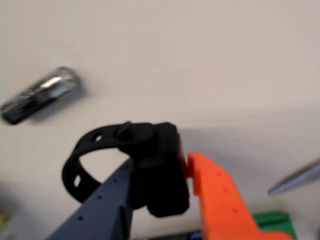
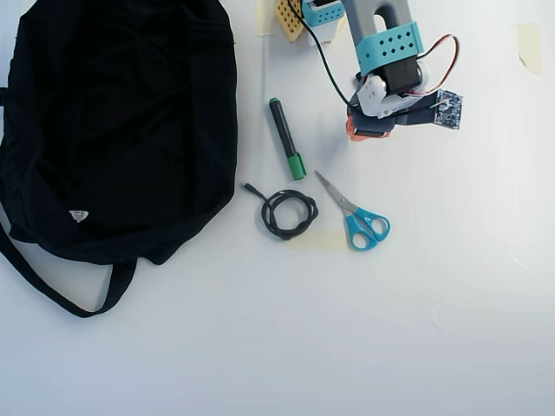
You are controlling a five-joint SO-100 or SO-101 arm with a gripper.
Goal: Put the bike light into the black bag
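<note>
In the wrist view the bike light [image 1: 159,150], a small black box with a sliver of red at its right side, sits clamped between the dark blue finger [image 1: 107,200] and the orange finger [image 1: 220,200]. Its ring-shaped strap loop [image 1: 75,160] sticks out to the left. My gripper [image 1: 161,170] is shut on it, above the white table. In the overhead view the gripper [image 2: 364,132] is at the top right and the arm hides the light. The black bag [image 2: 121,121], with a small white label, fills the upper left, well apart from the gripper.
A black-and-silver cylinder [image 1: 40,94] lies on the table in the wrist view. Between bag and arm lie a green-capped marker [image 2: 285,139], a coiled black cable [image 2: 289,213] and teal-handled scissors [image 2: 355,217]. Bag straps [image 2: 52,290] trail at lower left.
</note>
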